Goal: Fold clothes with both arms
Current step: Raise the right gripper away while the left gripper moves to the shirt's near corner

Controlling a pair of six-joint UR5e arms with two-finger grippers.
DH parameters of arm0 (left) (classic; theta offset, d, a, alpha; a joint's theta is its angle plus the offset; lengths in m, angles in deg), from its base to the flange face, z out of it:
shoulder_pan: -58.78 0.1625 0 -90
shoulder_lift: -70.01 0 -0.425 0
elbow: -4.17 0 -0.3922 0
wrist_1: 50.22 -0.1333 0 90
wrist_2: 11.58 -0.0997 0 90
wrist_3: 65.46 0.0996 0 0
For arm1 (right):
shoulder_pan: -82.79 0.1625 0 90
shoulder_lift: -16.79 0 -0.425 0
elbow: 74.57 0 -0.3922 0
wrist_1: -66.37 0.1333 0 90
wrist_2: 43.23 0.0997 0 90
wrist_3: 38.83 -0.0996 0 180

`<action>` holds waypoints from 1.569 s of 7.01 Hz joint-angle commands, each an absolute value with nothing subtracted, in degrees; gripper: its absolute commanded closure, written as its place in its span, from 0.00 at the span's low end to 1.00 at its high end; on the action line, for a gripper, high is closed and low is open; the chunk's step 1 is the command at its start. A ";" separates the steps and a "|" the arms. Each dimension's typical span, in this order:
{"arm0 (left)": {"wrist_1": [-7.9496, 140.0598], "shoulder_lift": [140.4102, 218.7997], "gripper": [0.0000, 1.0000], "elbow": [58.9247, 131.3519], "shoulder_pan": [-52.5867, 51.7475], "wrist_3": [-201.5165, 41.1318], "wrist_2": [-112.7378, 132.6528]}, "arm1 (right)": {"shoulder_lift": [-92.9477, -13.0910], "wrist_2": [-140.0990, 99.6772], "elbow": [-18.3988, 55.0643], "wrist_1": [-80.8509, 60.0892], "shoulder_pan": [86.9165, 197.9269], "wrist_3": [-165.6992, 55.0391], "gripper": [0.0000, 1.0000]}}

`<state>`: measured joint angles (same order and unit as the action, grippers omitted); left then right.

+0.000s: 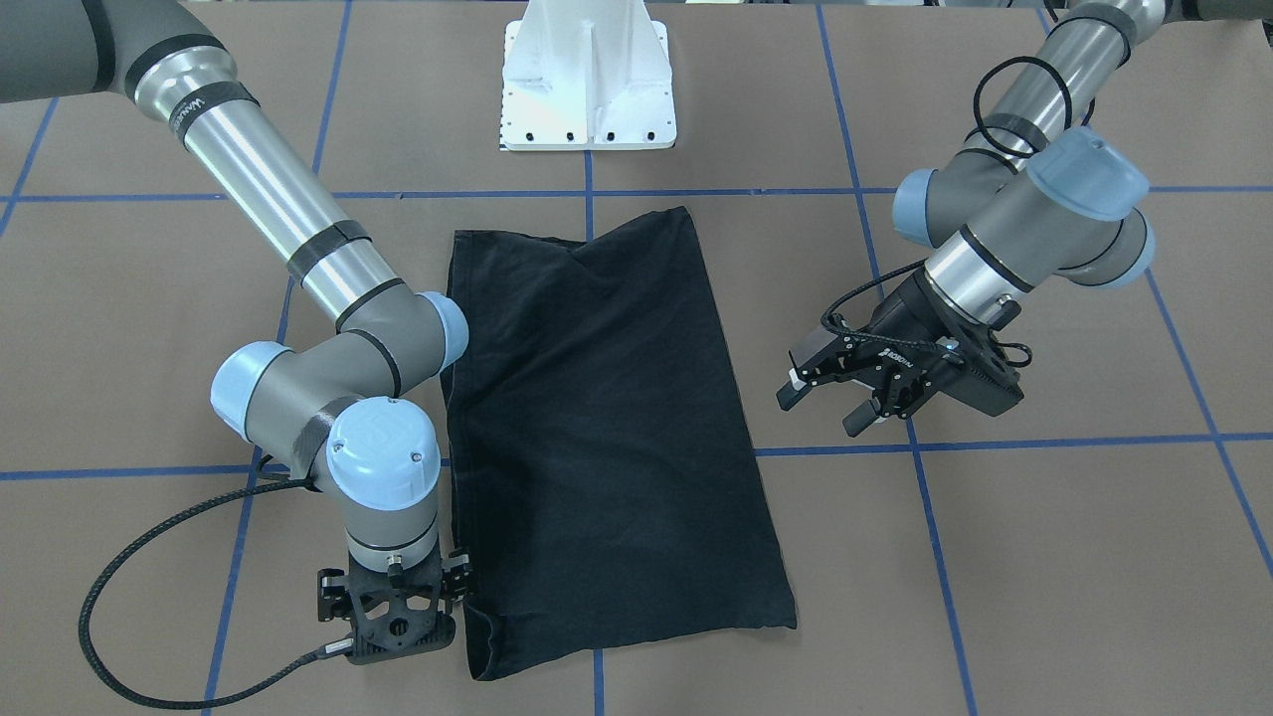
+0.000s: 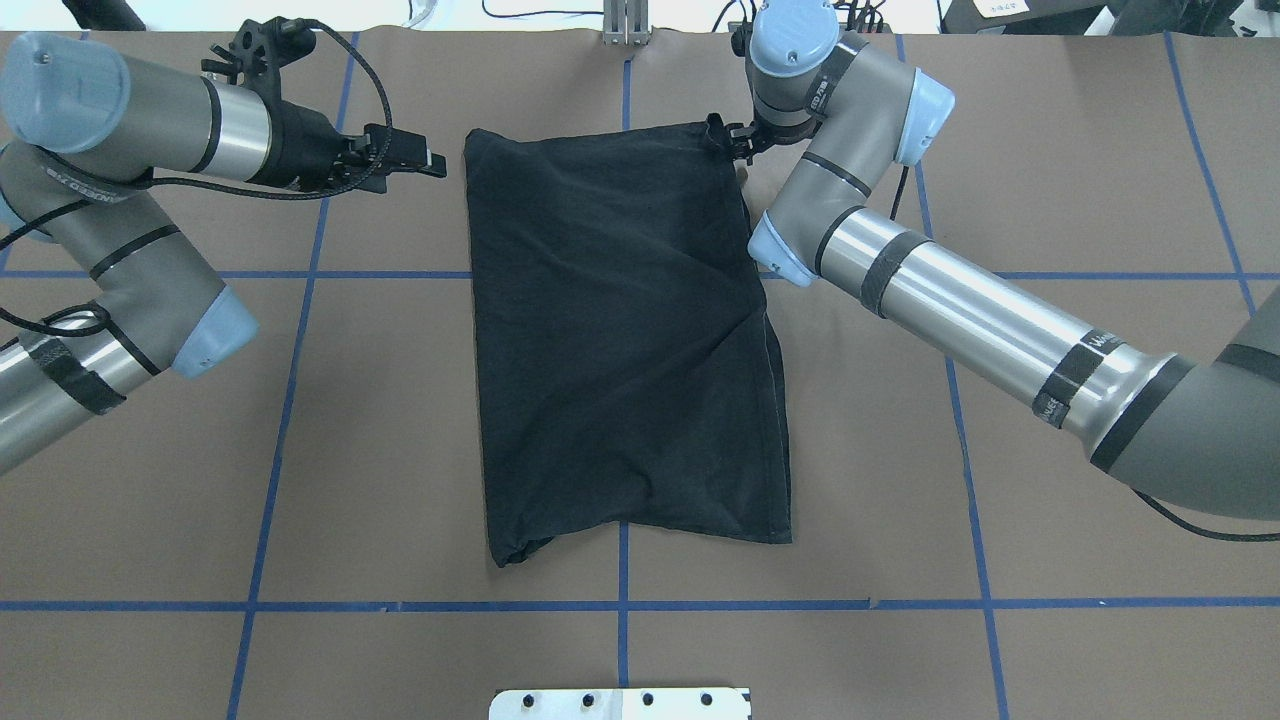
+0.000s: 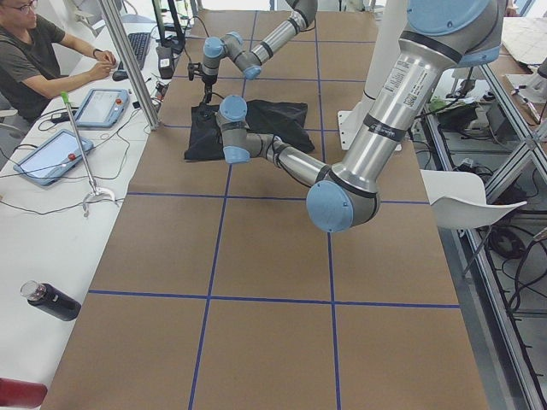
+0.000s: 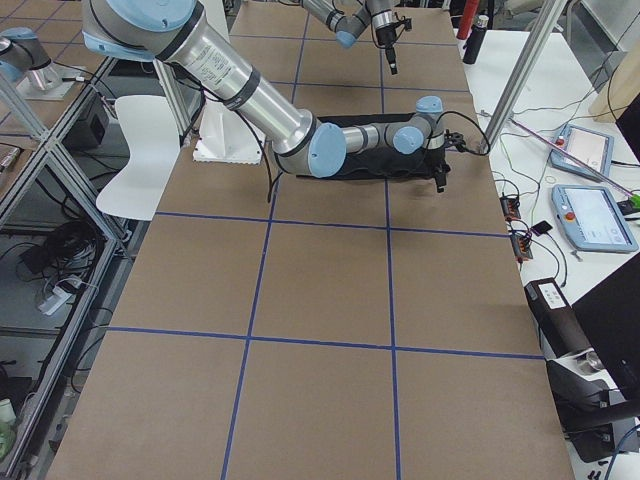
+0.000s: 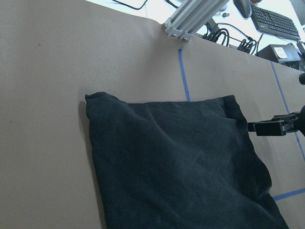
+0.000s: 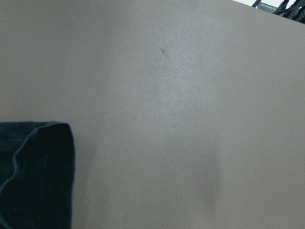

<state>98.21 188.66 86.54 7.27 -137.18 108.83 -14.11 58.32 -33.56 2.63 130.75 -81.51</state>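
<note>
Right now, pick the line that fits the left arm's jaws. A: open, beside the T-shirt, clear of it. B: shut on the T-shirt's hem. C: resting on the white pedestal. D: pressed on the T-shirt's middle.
A: the front-facing view shows the jaws of the left arm spread apart beside the black T-shirt, with bare table between them.

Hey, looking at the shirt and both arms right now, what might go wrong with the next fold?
1. The right gripper sits at one far corner of the T-shirt, while the left gripper hangs open beside the cloth, off it. A one-sided lift would probably skew the fold.
2. The right arm hangs close over the shirt's edge and might drag it.
</note>
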 commanded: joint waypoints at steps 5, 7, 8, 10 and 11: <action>97.87 184.37 0.00 100.55 11.02 -156.29 114.28 | -32.38 77.68 10.26 -16.78 135.44 -93.19 0.01; 97.96 183.05 0.00 104.96 16.65 -166.83 112.10 | -41.18 83.39 21.96 -16.69 135.61 -101.71 0.01; 97.87 180.95 0.00 107.42 22.33 -169.58 106.52 | -45.22 86.03 26.80 -16.60 135.53 -105.15 0.01; 97.87 176.03 0.01 108.32 32.54 -171.36 93.60 | -49.38 88.59 32.63 -16.34 133.78 -112.19 0.00; 97.87 174.35 0.01 108.32 36.41 -173.37 89.28 | -50.52 88.69 35.09 -16.08 132.29 -115.35 0.00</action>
<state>97.87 176.70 108.11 31.28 -171.37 95.25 -48.72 88.01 31.88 -16.37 133.84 -111.38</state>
